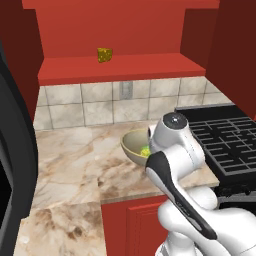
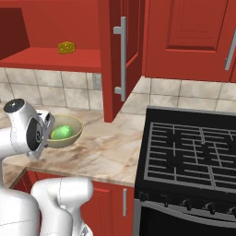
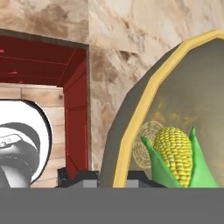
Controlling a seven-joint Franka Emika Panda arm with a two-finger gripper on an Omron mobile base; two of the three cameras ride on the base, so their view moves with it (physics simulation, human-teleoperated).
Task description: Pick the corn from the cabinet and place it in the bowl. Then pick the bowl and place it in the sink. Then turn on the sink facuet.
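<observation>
Corn (image 3: 177, 159) in bowl (image 3: 131, 118) (apparently gripped).

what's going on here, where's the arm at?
The corn already lies in the bowl, which sits on the marble counter left of the stove. The arm is bent low over the bowl, jaws shut at its rim; whether the gripper actually clamps the rim is unclear. The bowl has not gone to the sink yet. A yellow-brown wedge remains on the cabinet shelf.
</observation>
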